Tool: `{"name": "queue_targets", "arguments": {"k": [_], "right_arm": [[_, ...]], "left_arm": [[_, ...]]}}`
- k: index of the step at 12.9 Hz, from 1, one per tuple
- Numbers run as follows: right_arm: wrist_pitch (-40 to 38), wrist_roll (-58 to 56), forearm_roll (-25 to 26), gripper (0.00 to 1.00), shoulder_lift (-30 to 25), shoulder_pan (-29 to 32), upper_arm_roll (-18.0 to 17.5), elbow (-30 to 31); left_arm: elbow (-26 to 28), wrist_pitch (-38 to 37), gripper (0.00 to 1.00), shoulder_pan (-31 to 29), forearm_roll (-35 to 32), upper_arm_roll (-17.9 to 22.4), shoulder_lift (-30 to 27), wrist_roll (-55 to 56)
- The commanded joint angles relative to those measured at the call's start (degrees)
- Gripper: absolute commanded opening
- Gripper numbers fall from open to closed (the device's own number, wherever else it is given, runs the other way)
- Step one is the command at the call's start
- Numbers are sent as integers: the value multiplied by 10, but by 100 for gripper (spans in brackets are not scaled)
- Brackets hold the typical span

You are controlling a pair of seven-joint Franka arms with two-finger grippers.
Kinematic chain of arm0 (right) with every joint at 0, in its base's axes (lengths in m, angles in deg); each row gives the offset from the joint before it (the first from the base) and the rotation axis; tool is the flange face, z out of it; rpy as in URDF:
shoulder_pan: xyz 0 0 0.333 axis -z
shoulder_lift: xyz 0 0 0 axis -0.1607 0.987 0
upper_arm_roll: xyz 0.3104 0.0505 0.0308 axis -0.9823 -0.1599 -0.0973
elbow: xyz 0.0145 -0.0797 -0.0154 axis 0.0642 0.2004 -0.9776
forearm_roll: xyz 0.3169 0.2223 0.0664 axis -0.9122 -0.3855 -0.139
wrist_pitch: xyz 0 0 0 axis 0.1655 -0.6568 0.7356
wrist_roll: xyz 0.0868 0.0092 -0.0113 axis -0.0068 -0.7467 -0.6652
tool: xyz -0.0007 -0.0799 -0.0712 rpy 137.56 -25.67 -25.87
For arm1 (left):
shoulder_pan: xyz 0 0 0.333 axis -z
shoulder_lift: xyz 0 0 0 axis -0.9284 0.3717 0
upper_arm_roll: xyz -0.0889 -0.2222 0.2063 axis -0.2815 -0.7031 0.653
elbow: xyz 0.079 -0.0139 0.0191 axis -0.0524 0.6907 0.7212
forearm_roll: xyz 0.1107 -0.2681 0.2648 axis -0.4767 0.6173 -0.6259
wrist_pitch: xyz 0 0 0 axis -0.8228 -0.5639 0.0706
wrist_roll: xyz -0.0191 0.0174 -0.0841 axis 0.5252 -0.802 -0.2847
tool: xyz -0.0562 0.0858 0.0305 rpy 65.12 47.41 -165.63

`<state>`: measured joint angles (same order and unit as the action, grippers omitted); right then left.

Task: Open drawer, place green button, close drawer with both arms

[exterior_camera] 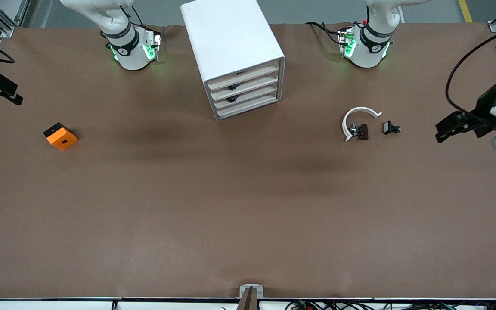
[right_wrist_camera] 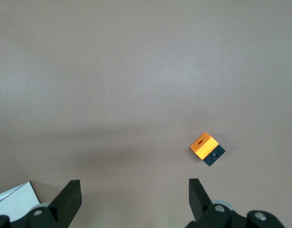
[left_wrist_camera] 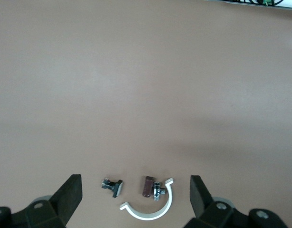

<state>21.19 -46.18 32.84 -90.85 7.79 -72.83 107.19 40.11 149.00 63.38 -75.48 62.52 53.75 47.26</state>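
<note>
The button with the green cap shows in no view. The white drawer cabinet (exterior_camera: 235,47) stands between the two arm bases, its stacked drawers (exterior_camera: 248,92) all pushed in, fronts facing the front camera. My left gripper (exterior_camera: 441,131) hangs open and empty over the left arm's end of the table; its wrist view shows the wide-spread fingers (left_wrist_camera: 72,190) around the white arc and small dark parts on the table (left_wrist_camera: 135,183). My right gripper (exterior_camera: 17,95) hangs open and empty over the right arm's end, also open in its wrist view (right_wrist_camera: 134,185).
An orange cube with a hole (exterior_camera: 60,136) lies toward the right arm's end, also in the right wrist view (right_wrist_camera: 206,147). A white arc (exterior_camera: 355,118) with small dark parts (exterior_camera: 360,131) and a black part (exterior_camera: 391,128) lies near the left gripper.
</note>
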Motion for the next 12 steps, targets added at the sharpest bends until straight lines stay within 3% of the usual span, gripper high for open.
{"name": "queue_targets", "arguments": {"k": [1,4,12], "right_arm": [[4,-32,-7,100,-17,-5,5,16],[3,-39,-7,100,-17,0,7,14],[-2,-37,-7,100,-18,-5,2,11]], "left_arm": [[29,-22,100,16,9,21,-38,-17],[71,-43,100,51,6,67,-84,-43],[113,-54,100,52,7,63,-127,-42]]}}
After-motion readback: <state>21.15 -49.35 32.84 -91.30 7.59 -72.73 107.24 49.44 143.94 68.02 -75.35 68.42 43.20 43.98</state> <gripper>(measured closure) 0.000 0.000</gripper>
